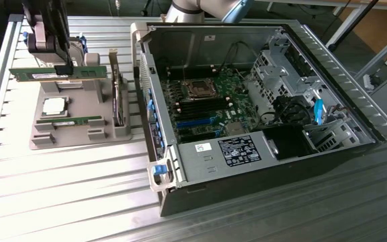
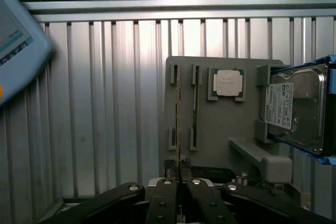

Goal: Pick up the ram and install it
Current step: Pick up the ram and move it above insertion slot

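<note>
Gripper: I am watching the gripper (image 1: 62, 69) clamping shut on the ram (image 1: 58, 73), pinching it about mid-length from above. In the wrist view the gripper (image 2: 180, 176) is closing on the ram (image 2: 178, 124), which is showing edge-on as a thin line.

Ram: it is hanging level over the holder (image 1: 79, 138), toward the bench's (image 1: 59, 201) far corner at the exterior view's left. It is looking clear of its slot, though I am not managing to confirm a gap at its ends.

Holder: it is carrying the second ram (image 1: 69, 121) seated along its near side, the CPU (image 1: 54, 106) lying flat between the two sticks, and the card (image 1: 118, 103) standing upright on the side nearest the case. From the wrist I am seeing the same holder (image 2: 220, 124) with the second ram (image 2: 195, 108), the CPU (image 2: 228, 82) and a drive (image 2: 294, 108) at its edge.

Case: the case (image 1: 200, 43) is lying open toward the bench's edge at the exterior view's right, well apart from the gripper, with the motherboard (image 1: 207, 101) facing up.

Done: I am judging the pick-up as made, since the stick is riding in the grip above the holder.

Left: the whole install. The ram is nowhere near the motherboard, and the slots (image 1: 197, 108) are looking unfilled to me.
</note>
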Motion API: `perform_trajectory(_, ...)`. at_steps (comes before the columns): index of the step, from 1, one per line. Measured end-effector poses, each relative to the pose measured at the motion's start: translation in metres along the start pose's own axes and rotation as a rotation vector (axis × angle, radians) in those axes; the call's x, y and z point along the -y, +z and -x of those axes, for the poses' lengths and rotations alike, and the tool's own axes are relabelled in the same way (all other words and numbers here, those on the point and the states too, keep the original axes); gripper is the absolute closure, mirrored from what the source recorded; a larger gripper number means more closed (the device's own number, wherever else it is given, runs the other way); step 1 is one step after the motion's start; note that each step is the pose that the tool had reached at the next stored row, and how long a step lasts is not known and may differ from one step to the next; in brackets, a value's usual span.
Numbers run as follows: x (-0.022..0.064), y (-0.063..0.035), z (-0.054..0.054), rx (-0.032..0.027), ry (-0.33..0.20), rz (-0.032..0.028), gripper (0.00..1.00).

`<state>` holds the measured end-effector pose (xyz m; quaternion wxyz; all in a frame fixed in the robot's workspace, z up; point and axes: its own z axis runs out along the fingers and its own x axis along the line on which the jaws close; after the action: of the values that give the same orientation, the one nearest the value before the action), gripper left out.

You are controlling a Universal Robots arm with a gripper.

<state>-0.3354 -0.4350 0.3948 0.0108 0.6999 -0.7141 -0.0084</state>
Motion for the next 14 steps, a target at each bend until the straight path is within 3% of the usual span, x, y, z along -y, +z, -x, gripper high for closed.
perform_trajectory(14, 0.0353, -0.001, 0.001, -0.0029, 0.0, -0.0001, 0.88)
